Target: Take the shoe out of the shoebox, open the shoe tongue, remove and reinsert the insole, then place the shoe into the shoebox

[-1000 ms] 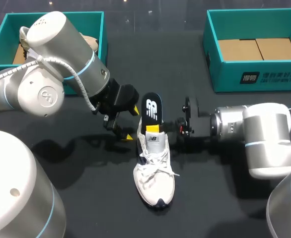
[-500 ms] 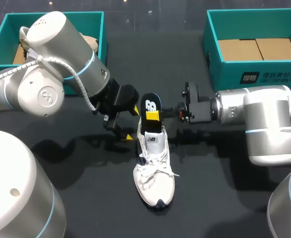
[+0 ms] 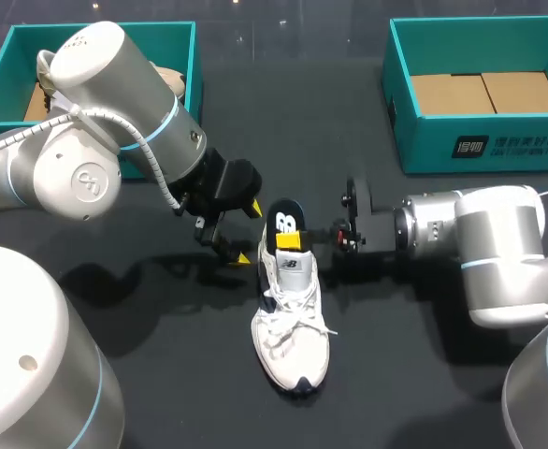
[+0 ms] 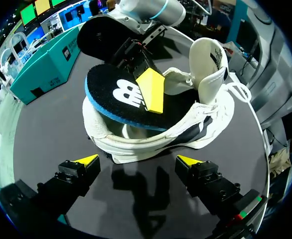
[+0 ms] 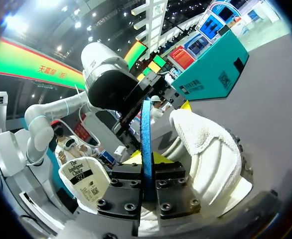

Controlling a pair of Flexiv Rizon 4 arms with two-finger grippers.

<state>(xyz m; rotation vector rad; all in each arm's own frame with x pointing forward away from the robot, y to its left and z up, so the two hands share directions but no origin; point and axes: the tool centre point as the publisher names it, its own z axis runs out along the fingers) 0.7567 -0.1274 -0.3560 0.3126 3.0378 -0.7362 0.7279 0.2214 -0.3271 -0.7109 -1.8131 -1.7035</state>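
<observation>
A white shoe (image 3: 291, 323) lies mid-table, toe toward me. Its black insole (image 3: 286, 223) stands up out of the heel opening. My right gripper (image 3: 289, 241) comes in from the right and is shut on the insole; in the right wrist view the blue-edged insole (image 5: 146, 134) is clamped edge-on between its fingers (image 5: 147, 174), with the shoe's heel (image 5: 206, 149) beside it. My left gripper (image 3: 233, 249) hangs open just left of the heel. In the left wrist view its open fingers (image 4: 138, 160) face the shoe (image 4: 196, 124) and insole (image 4: 116, 92), touching nothing.
A teal shoebox (image 3: 195, 70) at the back left holds another shoe (image 3: 45, 67), partly hidden by my left arm. A second teal shoebox (image 3: 480, 145) with a cardboard floor stands at the back right.
My right gripper rose along the insole, shut on it, then came down; the insole now sticks out of the shoe less. The left arm has not moved.
</observation>
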